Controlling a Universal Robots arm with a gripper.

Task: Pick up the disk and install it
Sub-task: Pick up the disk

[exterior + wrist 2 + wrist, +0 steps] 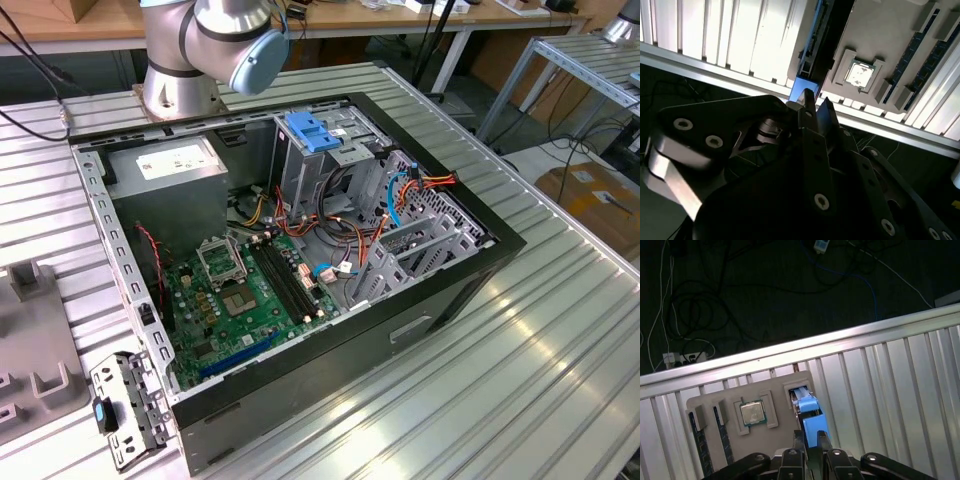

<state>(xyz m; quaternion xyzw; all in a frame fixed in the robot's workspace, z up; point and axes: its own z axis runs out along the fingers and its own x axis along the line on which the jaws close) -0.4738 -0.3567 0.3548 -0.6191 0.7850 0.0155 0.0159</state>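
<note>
The disk (811, 422) stands on edge in a slot of a grey holder plate (777, 440), with its blue rail end facing the camera. In the second wrist view the disk (804, 92) runs away from the fingers as a narrow blue and dark strip. My gripper (810, 442) is right at the disk's near end. Its two black fingers are close together with blue showing between them. In the second wrist view the gripper (816, 107) sits the same way, fingers pinched at the blue end.
The holder plate also carries a processor chip (753, 413) and memory sticks (700, 440). It lies on a ribbed metal table (900, 370) near the table's edge, with dark floor and cables beyond. The exterior view has the open computer case (300, 260), its drive cage with a blue clip (310, 132) and the arm's base (190, 60).
</note>
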